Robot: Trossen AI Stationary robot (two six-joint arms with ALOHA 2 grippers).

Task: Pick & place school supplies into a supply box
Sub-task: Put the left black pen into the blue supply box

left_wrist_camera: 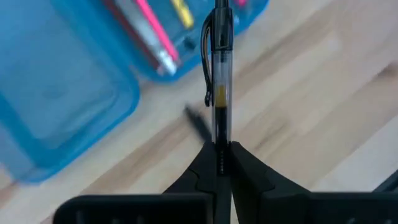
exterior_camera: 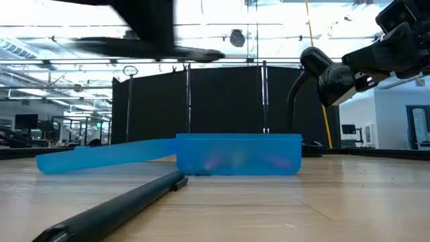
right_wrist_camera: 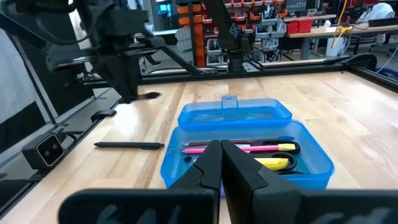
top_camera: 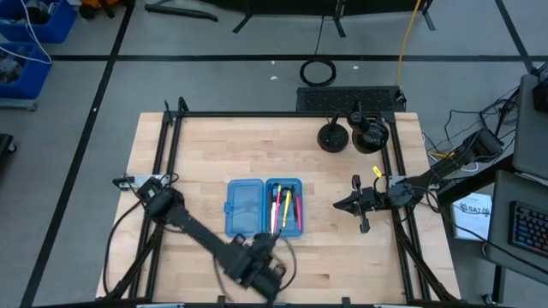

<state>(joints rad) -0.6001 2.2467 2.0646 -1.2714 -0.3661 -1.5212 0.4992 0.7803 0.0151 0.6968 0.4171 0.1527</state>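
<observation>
The blue supply box (top_camera: 261, 206) lies open at the table's middle. Its lid half (top_camera: 242, 206) is flat on the wood, and its tray half (right_wrist_camera: 249, 155) holds pink, yellow and black pens (right_wrist_camera: 239, 147). My left gripper (top_camera: 267, 243) is just near of the box, shut on a clear-barrelled black pen (left_wrist_camera: 221, 68). Another black pen (right_wrist_camera: 127, 145) lies flat on the table near the box's near side and also shows in the low view (exterior_camera: 114, 208). My right gripper (right_wrist_camera: 221, 155) hangs shut to the right of the box, touching nothing. Scissors with black handles lie in the tray. My left gripper pinches the black pen between its two fingers at one end of the clear barrel (left_wrist_camera: 221, 148). The pen lies nearly level, crosswise to the fingers. Its clip end (left_wrist_camera: 219, 25) reaches toward the box's tray. The pen is lifted off the table.
Two black round objects (top_camera: 332, 137) (top_camera: 370, 133) stand at the far right of the table. A black frame rail (top_camera: 398, 184) runs along the table's edges. Bare wood lies to the left and right of the box.
</observation>
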